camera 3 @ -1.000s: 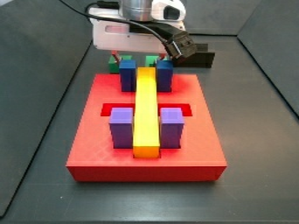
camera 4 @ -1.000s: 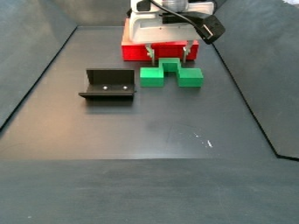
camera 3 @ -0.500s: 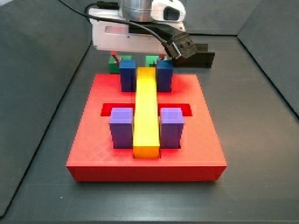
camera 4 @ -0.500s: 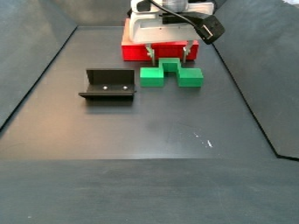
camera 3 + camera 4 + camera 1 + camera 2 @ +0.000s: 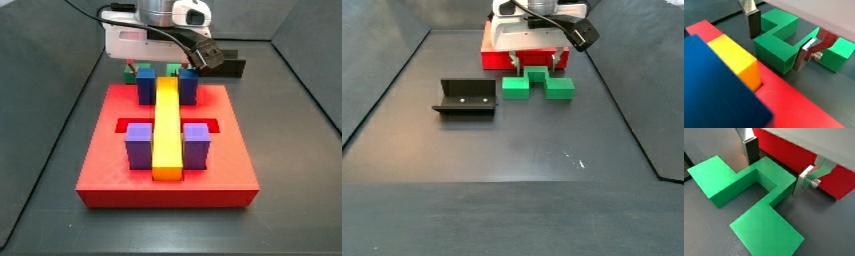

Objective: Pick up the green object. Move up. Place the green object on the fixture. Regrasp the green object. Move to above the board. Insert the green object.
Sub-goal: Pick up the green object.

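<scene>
In both wrist views the hand (image 5: 774,167) straddles the crossbar of the green object (image 5: 751,193), silver fingers (image 5: 805,54) parted on either side, nothing gripped yet. It looks stiff, light, smooth plastic; the crossbar seems the place to pinch. In a side view the green object (image 5: 537,87) lies flat on the tabletop (image 5: 516,170) just beside the board (image 5: 502,61), legs pointing away from it, long axis along the board's edge. The fixture (image 5: 465,97) stands nearby.
</scene>
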